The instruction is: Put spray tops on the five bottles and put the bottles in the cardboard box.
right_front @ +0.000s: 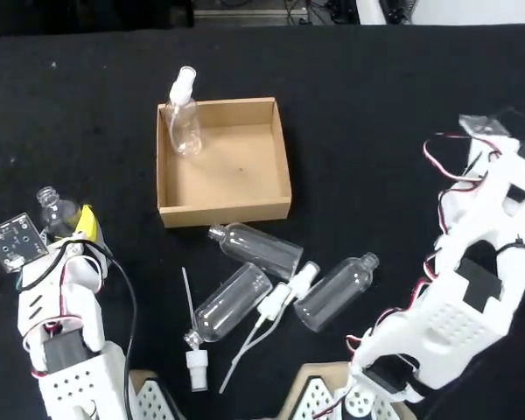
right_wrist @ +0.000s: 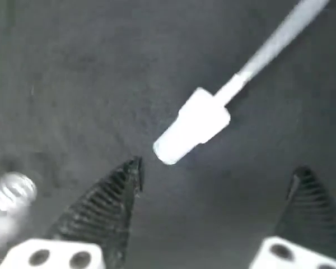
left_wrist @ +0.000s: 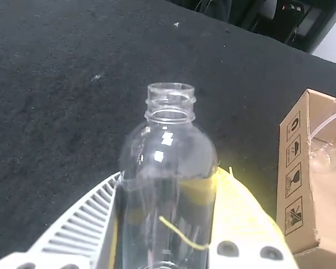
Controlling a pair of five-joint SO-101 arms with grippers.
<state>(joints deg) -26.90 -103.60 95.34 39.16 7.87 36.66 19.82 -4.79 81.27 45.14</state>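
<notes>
Five are counted: one capped bottle (right_front: 184, 122) leaned in the cardboard box (right_front: 224, 211), one open bottle (left_wrist: 168, 140) clamped by the left gripper (left_wrist: 171, 185) at 8 o'clock, and three loose bottles (right_front: 255, 249) (right_front: 230, 302) (right_front: 335, 291) laid at the box's 6 o'clock. One spray top (right_wrist: 193, 126) is framed by the right gripper (right_wrist: 218, 167), spread wide.

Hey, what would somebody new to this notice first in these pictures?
The left gripper clamps an upright uncapped bottle left of the cardboard box, where one capped bottle leans in a corner. The right gripper hangs open over a loose spray top. Three bare bottles lie in front of the box.
</notes>
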